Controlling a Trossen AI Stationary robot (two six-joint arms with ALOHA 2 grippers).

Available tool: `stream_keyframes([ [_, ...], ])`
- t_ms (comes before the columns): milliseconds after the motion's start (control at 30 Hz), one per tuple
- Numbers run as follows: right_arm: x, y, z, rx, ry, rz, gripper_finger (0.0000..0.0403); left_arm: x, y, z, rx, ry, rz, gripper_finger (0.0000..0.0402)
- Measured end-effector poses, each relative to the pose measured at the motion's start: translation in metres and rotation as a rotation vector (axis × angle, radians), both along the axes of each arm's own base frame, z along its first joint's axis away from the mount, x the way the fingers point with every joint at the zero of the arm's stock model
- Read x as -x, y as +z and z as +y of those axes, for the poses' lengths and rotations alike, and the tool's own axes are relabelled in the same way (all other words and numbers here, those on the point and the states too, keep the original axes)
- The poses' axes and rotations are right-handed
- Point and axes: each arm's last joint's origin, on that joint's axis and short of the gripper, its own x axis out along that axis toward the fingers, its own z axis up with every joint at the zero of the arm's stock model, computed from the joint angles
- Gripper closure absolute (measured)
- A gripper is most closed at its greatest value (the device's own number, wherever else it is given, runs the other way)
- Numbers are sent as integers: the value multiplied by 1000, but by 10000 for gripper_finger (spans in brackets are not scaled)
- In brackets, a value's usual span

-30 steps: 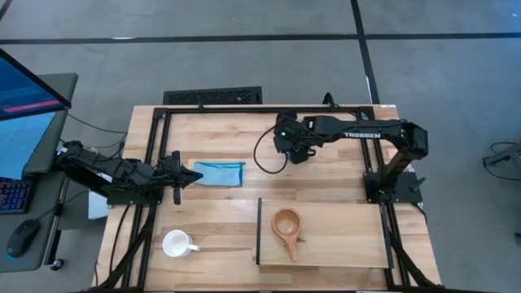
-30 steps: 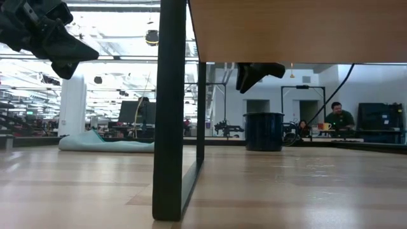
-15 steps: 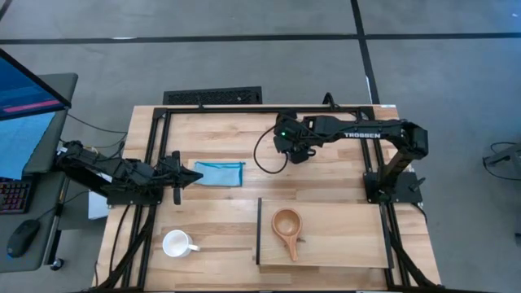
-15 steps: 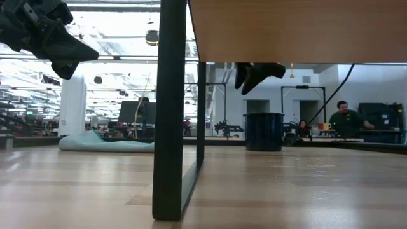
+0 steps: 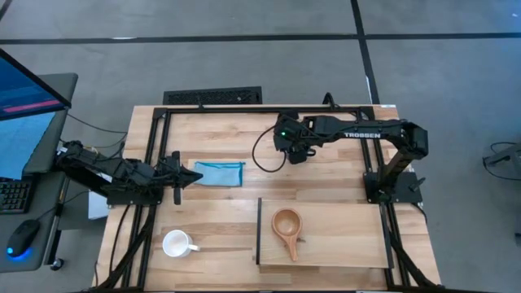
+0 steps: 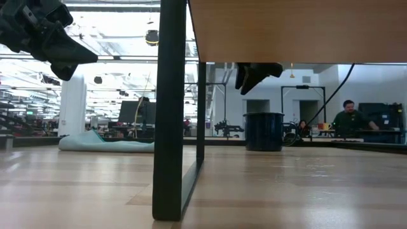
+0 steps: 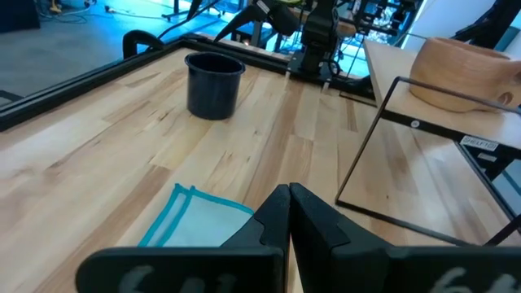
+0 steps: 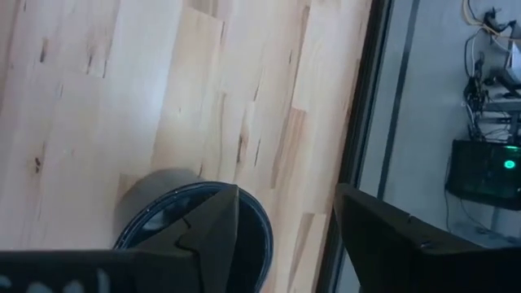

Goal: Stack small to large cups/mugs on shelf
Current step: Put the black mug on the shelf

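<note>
The black mug (image 6: pixel 262 131) stands upright on the tabletop at the far middle, seen also in the left wrist view (image 7: pixel 214 84). My right gripper (image 6: pixel 254 73) hangs open above it, apart from it; in its wrist view the mug's rim (image 8: pixel 191 216) shows below the fingers. The tan wooden cup (image 5: pixel 286 224) stands on the shelf (image 5: pixel 342 244), handle toward the near edge. The white mug (image 5: pixel 177 242) stands on the table at the near left. My left gripper (image 5: pixel 183 175) waits shut at the left, beside the blue cloth (image 5: pixel 220 173).
The shelf's dark leg frame (image 6: pixel 172 108) stands on the near middle of the table, its board (image 6: pixel 299 28) raised above the tabletop. A black frame (image 5: pixel 269 107) runs round the table. A person (image 6: pixel 351 117) sits in the room far behind the table.
My right gripper has opened wider above the black mug while staying in place. The mugs, the wooden cup and the left arm have kept still.
</note>
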Motion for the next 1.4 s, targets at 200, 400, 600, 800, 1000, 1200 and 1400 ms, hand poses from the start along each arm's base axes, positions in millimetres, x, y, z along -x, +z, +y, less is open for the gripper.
stream_keyframes([
  [200,2,-1,-6,-45,11,-6,176,0,0,0,10,2,-2,401],
  [400,4,-1,-16,-77,14,-8,185,0,-1,0,47,12,-1,402],
  [600,7,-2,-21,-91,2,3,200,0,-1,0,47,12,0,401],
  [800,7,-2,-21,-89,24,14,213,0,-1,0,48,12,0,401],
  [1000,5,-6,-21,-117,61,25,222,0,-1,0,48,12,0,401],
  [1200,2,-33,-32,-148,23,139,228,0,-1,0,48,11,0,401],
  [1400,-1,-41,-35,-129,7,167,233,0,-1,0,50,2,1,401],
])
